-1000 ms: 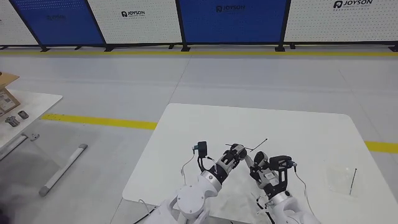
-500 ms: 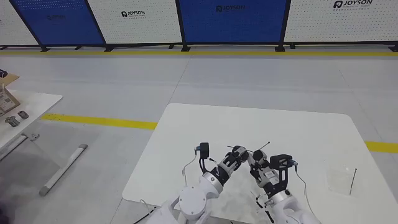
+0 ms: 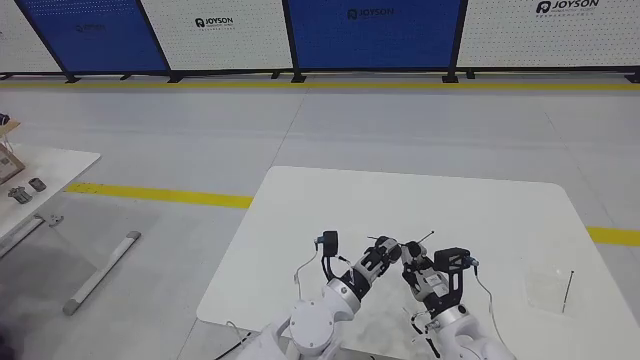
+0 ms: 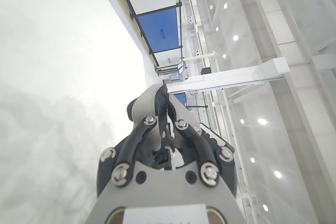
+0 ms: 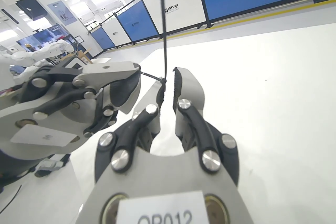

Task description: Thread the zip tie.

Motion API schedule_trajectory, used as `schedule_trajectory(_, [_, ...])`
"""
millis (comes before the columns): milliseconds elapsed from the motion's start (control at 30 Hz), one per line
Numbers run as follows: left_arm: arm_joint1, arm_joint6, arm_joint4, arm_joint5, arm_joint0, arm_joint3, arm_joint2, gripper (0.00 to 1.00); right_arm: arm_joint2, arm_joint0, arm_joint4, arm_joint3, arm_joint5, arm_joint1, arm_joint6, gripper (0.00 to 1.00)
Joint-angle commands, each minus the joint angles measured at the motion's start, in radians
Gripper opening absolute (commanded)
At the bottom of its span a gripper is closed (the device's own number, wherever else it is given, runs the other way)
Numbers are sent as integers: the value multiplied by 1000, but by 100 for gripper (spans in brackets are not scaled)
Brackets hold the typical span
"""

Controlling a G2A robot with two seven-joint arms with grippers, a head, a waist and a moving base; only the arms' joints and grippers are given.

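The white table [image 3: 480, 210] lies under both pincers, and most of its top stretches out beyond their tips.

The left pincer [image 3: 386, 252] hovers over the table's near part, its tip almost touching the right pincer's. Its own wrist view shows its two pads [image 4: 163, 101] pressed flat together. Seen from the right wrist, it [image 5: 137, 73] is clamped on the thin tail of the zip tie, which comes straight out of its closed tip.

The right pincer [image 5: 170, 78] sits just beside the left one, tip to tip and pointing out across the table. Its fingers [image 5: 181, 88] stand slightly parted, with a slim strip of table showing between the pads. In the top view it [image 3: 410, 252] is the arm on the side of the clear tray.

The clear tray [image 3: 545, 282] rests on the table well out to the right pincer's outer side, apart from both arms.

The zip tie [image 5: 163, 25] is black. From the left pincer's tip its tail runs across to the right pincer's nearer finger. There it turns sharply and rises as a long strap, well above both tips. It seems to lean on that finger's pad without being pinched, though the angle leaves this unsure. From above, the strap [image 3: 425, 234] pokes out past the right pincer.

A thin black stick [image 3: 568, 292] lies at the tray's far edge, on the side away from the pincers.
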Motion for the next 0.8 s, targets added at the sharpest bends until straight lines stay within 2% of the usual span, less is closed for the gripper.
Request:
schedule_trajectory(0, [0,3,0,-1,1,-1,0,0,0,0,1,1,0,0,-1,0])
schedule_trajectory(200, [-1,1,-1,-3,2,-3,2,0,-3,7,6,10,1,1,14,0])
schedule_trajectory(767, [3,-33,-8,-63,21,-32,-6,0,-23,20,-11,21,6,1,35,0])
